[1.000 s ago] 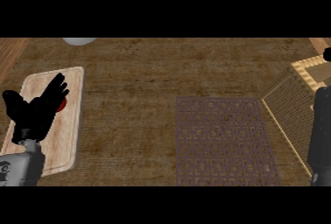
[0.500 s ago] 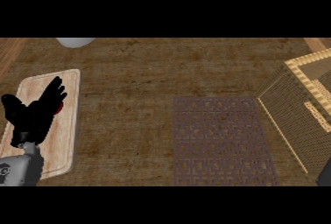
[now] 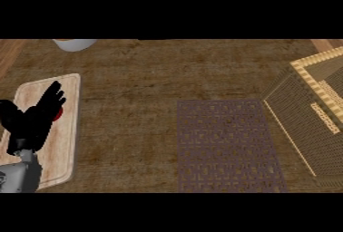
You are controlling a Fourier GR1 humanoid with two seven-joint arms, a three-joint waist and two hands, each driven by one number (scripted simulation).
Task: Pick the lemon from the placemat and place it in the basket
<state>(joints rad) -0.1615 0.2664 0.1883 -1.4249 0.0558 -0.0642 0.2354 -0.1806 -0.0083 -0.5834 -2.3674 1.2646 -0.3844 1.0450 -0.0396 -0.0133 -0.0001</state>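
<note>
My left hand [image 3: 33, 120] rests open at the left edge, fingers up, over a pale wooden cutting board [image 3: 64, 149]. A small red thing [image 3: 59, 113] peeks out from behind its fingers. The brown woven placemat [image 3: 227, 145] lies in the middle right of the counter with nothing on it. The wicker basket [image 3: 305, 113] stands at the right edge, its rim and side wall showing. No lemon shows anywhere. My right hand is out of the picture.
A pale bowl-like object [image 3: 74, 44] sits at the top left edge. The counter [image 3: 147, 90] has a brown wood-grain top. A lighter wooden strip runs along the far left edge.
The right forearm that showed at the right edge one second ago has left the view. More of the basket shows now. The left hand has hardly moved.
</note>
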